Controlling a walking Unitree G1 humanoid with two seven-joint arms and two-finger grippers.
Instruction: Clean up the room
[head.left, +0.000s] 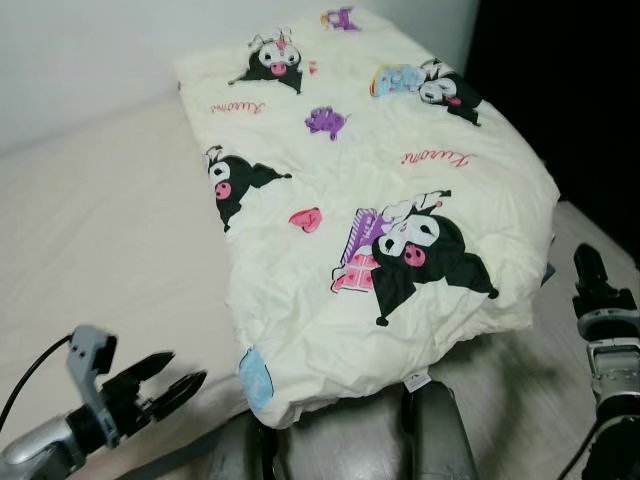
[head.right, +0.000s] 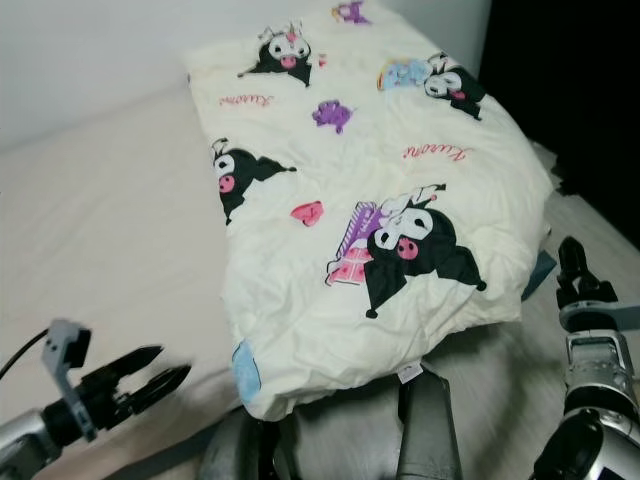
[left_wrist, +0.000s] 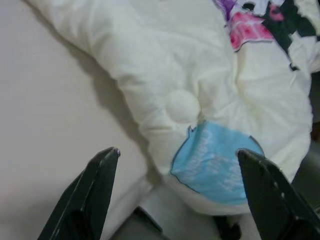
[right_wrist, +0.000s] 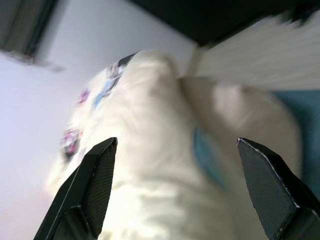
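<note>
A cream quilt (head.left: 370, 190) printed with black cartoon figures lies folded on the bed, its near end hanging over the bed's front edge. Its near left corner carries a light blue patch (left_wrist: 212, 162). My left gripper (head.left: 168, 380) is open, low at the left, just short of that corner, with nothing between its fingers. My right gripper (head.left: 590, 268) is raised at the right beside the quilt's near right edge; in the right wrist view its fingers (right_wrist: 97, 182) stand wide apart, open, with the quilt (right_wrist: 145, 150) ahead of them.
A bare beige mattress (head.left: 100, 230) spreads to the left of the quilt. A white wall (head.left: 90, 50) runs behind the bed. Light wooden floor (head.left: 590, 230) and a dark area lie to the right. My own grey legs (head.left: 435, 430) show below the quilt's edge.
</note>
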